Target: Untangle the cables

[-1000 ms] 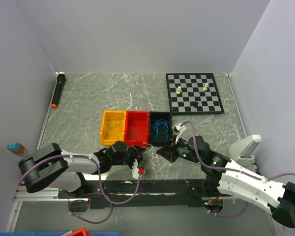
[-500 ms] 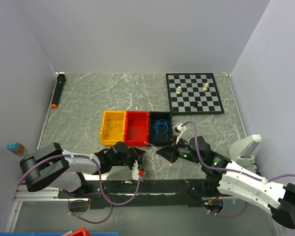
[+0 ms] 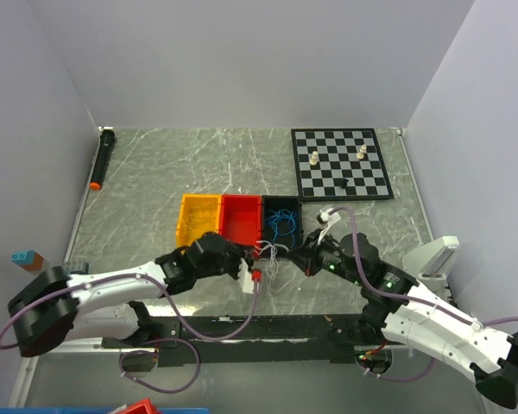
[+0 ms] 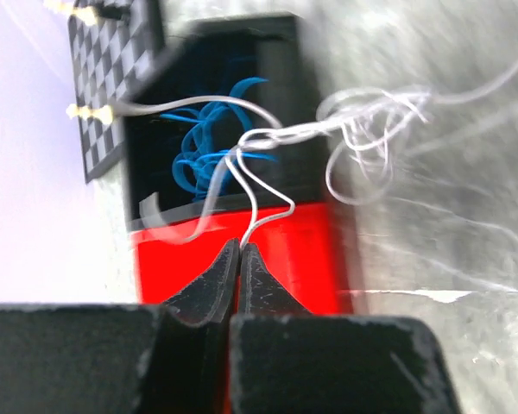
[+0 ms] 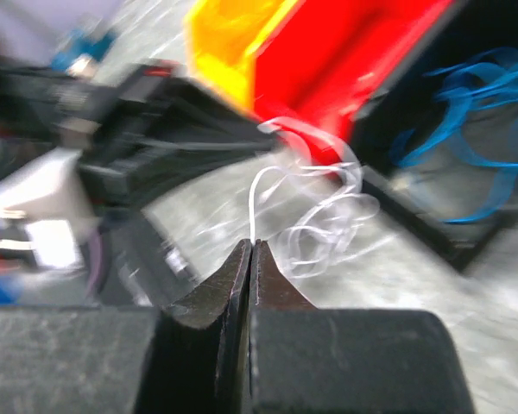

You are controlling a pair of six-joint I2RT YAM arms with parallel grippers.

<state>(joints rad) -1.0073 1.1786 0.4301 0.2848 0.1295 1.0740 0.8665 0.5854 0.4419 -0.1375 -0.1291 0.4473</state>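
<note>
Now that the left tool has gone from half open a second ago to fully pinched, its black fingers hold one strand of the tangle of thin white wire cables right at their tips. From that pinch the strand rises in a small loop and runs ahead and to the right, into the curly knot that makes up most of the clump. The right tool has been clamped throughout, and a white strand stands straight up from its closed tips into the same knot just beyond them.

Both arms have also pushed forward, so the clump now hangs between the two tools and close to the front of the bins. It sits over the grey marbled counter, not near the arm bases.

Just past the left tool's tips is the red plastic bin. Behind that is the black plastic bin, which holds loose curly blue wire cables. Beyond the right tool and to its left sits the yellow plastic bin. Farthest off lies the black-and-white chessboard.

With each tool on its own strand, the white knot looks ready to be drawn apart. That pull seems to be the step in hand, and the knot itself is not yet loosened.
</note>
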